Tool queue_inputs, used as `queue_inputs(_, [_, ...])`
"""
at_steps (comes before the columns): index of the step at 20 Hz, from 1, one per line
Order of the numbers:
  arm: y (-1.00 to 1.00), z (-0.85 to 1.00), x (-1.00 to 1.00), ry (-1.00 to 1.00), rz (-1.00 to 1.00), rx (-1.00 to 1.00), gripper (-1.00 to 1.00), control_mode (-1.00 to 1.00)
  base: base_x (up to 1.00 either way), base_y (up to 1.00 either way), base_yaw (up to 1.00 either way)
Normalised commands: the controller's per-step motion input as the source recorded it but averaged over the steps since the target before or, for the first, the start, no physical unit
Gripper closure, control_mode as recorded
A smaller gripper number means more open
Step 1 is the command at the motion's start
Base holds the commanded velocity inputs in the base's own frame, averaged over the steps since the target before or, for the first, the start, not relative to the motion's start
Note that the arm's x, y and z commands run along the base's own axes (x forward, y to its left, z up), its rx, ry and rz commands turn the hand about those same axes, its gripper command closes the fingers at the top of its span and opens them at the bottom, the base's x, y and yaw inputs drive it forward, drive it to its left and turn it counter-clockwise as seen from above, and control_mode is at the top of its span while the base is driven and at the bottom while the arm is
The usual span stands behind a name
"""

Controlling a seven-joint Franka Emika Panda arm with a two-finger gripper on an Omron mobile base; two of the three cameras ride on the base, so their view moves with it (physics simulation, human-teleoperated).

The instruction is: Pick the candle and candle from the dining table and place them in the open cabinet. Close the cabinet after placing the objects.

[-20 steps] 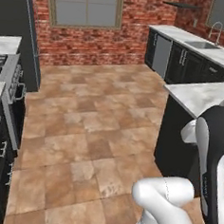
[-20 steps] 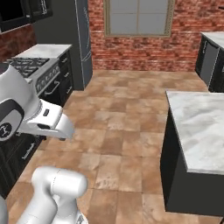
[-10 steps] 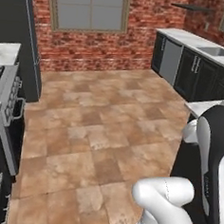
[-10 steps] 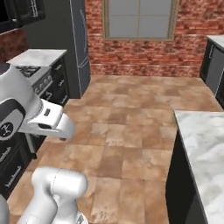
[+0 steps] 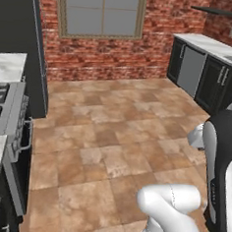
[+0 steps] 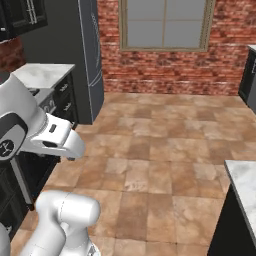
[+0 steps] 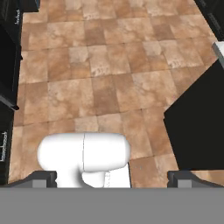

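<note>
Swung left, both base views now face one brick-wall window (image 5: 103, 12) over tan tile floor (image 5: 111, 137), dining table (image 6: 245, 182) perhaps at right, gripper (image 7: 112, 178) fingers wide, empty.

A red brick wall (image 5: 118, 54) with a grey-paned, wood-framed window (image 5: 100, 12) runs across the top of both base views, above a floor of mottled tan stone tiles (image 5: 106, 137). At the left edge of the left base view stand a stove (image 5: 7, 114) and a marble worktop (image 5: 7, 66) beside a tall dark unit (image 5: 25, 37). At upper right, dark cabinets (image 5: 209, 81) carry a pale counter.
</note>
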Motion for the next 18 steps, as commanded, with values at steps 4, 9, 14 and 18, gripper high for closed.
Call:
queue_inputs(4, [0.0, 0.0, 0.0, 0.0, 0.0, 0.0, -1.0, 1.0, 0.86, 0.27, -0.01])
queue_inputs(9, [0.0, 0.0, 0.0, 0.0, 0.0, 0.0, -1.0, 1.0, 0.75, 0.14, -0.13])
queue_inputs(14, [0.0, 0.0, 0.0, 0.0, 0.0, 0.0, -1.0, 1.0, 0.66, 0.09, -0.27])
queue_inputs(18, [0.0, 0.0, 0.0, 0.0, 0.0, 0.0, -1.0, 1.0, 0.57, 0.05, -0.34])
